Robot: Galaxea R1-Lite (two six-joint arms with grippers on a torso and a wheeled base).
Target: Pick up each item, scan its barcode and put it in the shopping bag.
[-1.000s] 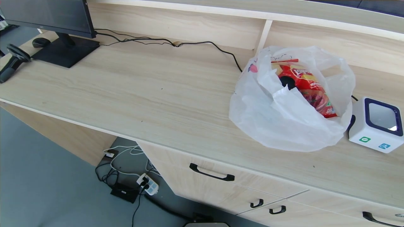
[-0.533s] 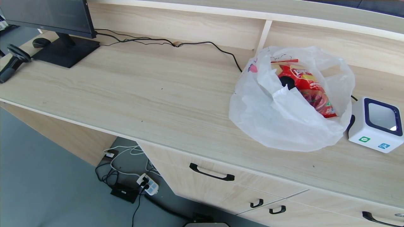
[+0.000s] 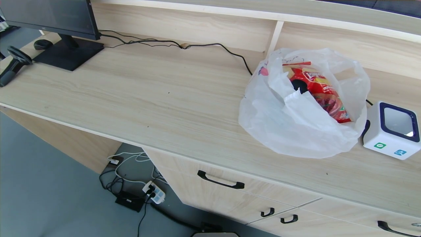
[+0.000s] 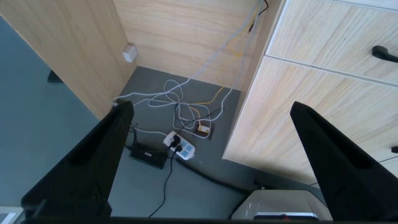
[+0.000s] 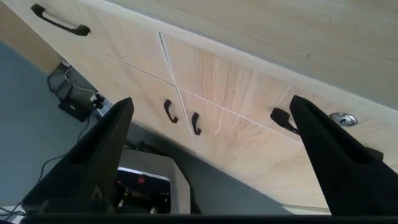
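Shopping bag (image 3: 279, 128), white translucent plastic, sits on the bench (image 3: 148, 98) with its mouth open and facing up. Contents: one red snack packet (image 3: 324, 93), leaning against the bag's far inner wall. A dark rounded item (image 3: 298, 85) is just beside it, partly hidden by a fold of plastic, so I cannot tell what it is. Scanner box (image 3: 391, 131), white with a dark window, touches the bag's right side. A black cable (image 3: 230, 52) runs along the bench behind the bag. Monitor (image 3: 49, 16) and handheld scanner (image 3: 13, 65) stand well to the bag's left.

Left hand (image 4: 211, 106): fingers spread, nothing between them, lower than the bag, above a power strip (image 4: 180, 148) on the floor.

Right hand (image 5: 211, 99): fingers spread, holding nothing, lower than the bag, facing the drawer fronts (image 5: 236, 106).
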